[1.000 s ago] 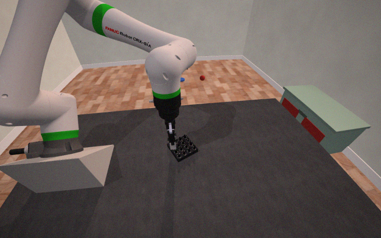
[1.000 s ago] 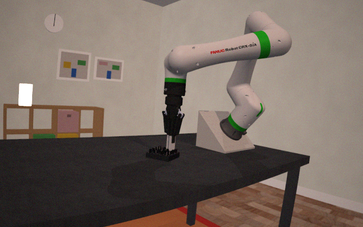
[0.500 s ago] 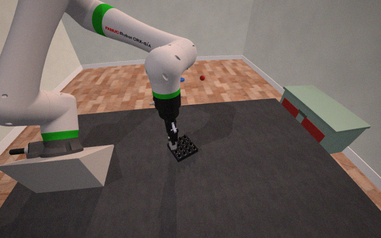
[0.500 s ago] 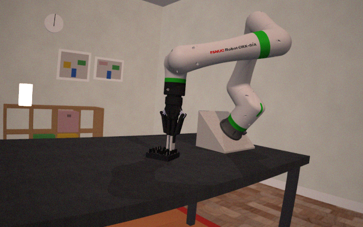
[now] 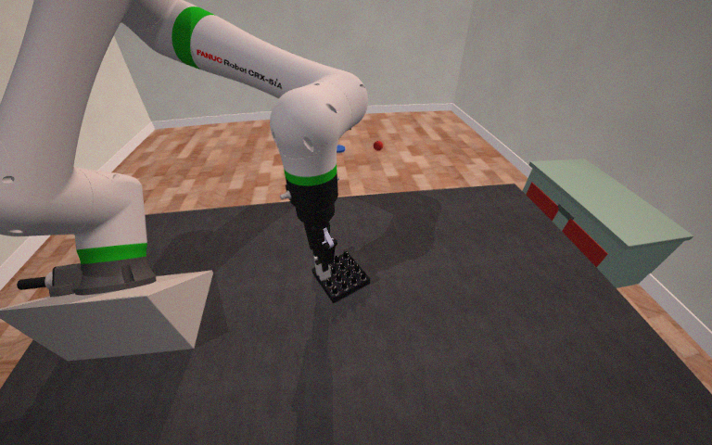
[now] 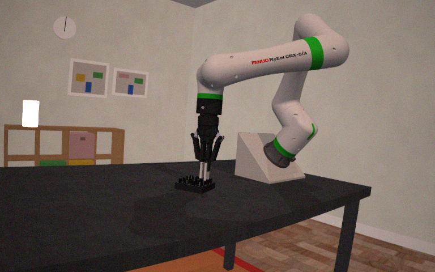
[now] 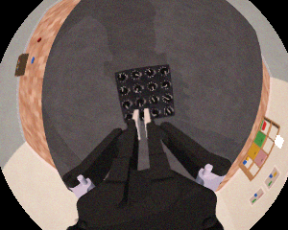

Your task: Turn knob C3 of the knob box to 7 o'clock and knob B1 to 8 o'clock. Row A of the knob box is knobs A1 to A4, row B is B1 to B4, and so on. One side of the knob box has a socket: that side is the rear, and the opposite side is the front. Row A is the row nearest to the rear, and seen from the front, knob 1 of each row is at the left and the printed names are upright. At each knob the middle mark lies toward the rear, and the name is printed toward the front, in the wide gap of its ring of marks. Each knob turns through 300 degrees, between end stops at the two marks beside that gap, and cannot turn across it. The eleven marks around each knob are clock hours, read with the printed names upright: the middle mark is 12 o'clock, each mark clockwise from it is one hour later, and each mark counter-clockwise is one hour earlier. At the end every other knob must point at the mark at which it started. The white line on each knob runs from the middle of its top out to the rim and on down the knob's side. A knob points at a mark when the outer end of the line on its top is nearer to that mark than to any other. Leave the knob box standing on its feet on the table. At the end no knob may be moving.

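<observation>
I am holding my hand [image 5: 322,270] nearly closed, the fingers pinched narrow and pointing straight down onto the knob box [image 5: 350,282]. I judge they are gripping one small knob in the row nearest me, though it is hidden between them and I cannot tell which. The box is sitting toward the middle of the table [image 5: 459,330], nearer the edge carrying my base than the opposite one. It is looking small and light, so I am expecting it to slide or tip if I drag sideways. The knobs are stiff, slim and closely packed, best taken by their sides from above. All table edges are lying well apart, leaving open room around me.
</observation>
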You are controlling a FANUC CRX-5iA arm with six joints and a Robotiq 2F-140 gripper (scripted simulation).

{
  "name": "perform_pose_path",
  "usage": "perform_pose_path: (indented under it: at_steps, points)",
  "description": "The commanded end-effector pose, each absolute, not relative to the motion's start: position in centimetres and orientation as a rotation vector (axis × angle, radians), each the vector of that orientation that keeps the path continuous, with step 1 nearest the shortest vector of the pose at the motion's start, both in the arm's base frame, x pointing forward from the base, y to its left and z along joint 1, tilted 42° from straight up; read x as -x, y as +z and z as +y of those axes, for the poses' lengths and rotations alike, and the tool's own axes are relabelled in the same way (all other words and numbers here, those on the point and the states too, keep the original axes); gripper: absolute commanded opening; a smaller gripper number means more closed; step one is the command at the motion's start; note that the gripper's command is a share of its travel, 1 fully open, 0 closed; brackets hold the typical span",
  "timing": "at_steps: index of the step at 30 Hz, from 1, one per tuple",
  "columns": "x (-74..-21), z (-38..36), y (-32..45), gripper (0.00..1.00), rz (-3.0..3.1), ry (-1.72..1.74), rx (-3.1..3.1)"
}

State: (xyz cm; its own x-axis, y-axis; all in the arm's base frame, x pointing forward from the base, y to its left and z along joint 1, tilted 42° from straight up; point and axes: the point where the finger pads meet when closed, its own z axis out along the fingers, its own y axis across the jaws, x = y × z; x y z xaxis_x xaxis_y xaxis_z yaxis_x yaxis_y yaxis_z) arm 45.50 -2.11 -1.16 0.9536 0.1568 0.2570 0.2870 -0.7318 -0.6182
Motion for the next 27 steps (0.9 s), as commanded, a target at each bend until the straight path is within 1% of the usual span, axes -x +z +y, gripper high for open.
perform_pose_path:
  at_steps: [1,23,24,27]
  points:
    - [-45.51,-2.12,-1.15,0.05,-0.333,-0.253,2.400]
    - [-45.51,-2.12,-1.15,0.05,-0.342,-0.257,2.400]
    - [-45.51,-2.12,-1.15,0.12,-0.342,-0.257,2.400]
    - [-45.51,-2.12,-1.15,0.12,-0.342,-0.257,2.400]
